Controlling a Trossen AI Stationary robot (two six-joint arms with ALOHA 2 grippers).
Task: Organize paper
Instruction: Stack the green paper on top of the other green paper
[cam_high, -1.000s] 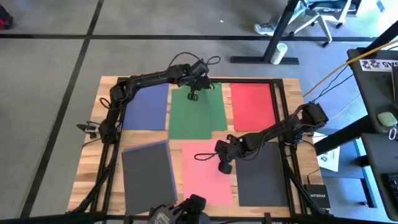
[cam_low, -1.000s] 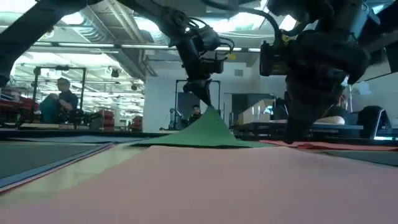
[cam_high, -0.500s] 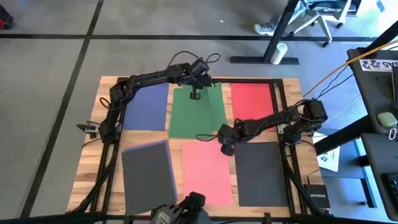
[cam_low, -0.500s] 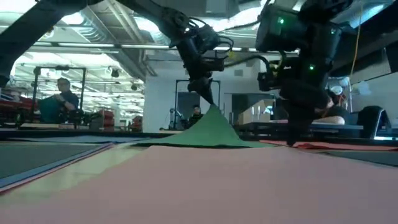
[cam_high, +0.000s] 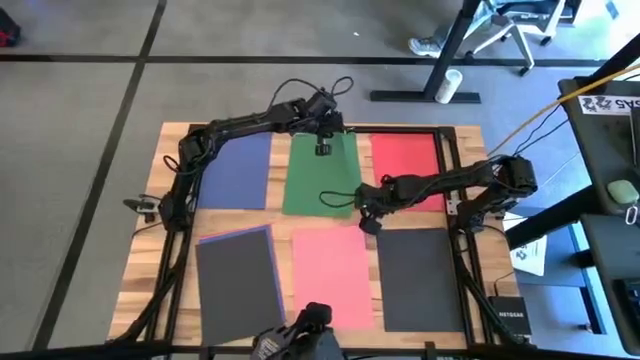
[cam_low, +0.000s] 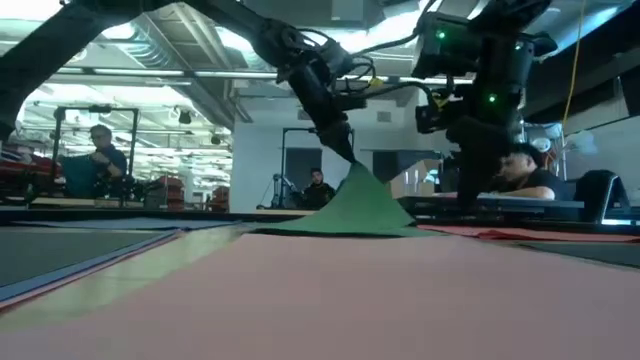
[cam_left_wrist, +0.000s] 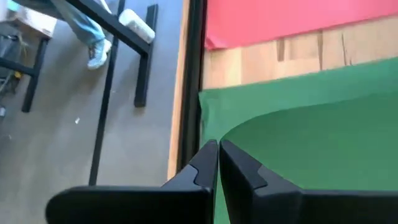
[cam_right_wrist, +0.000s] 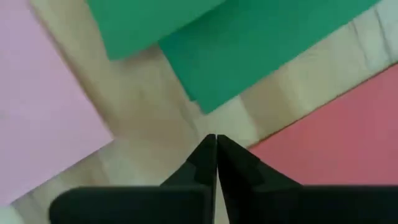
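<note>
My left tool (cam_high: 322, 149) pinches the far edge of the thin green paper sheet (cam_high: 318, 185), tenting it off the wooden tabletop (cam_high: 468, 140); it is light, floppy and slides easily, so edges are the place to grip. My right tool (cam_high: 366, 226) hovers pressed together beside its near corner.

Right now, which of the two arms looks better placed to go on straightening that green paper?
Probably the left. Its gripper is shut on the far edge of the thin green paper sheet, lifting it into a peak. The right gripper is shut and empty, over bare wood beside the sheet's near corner.
</note>
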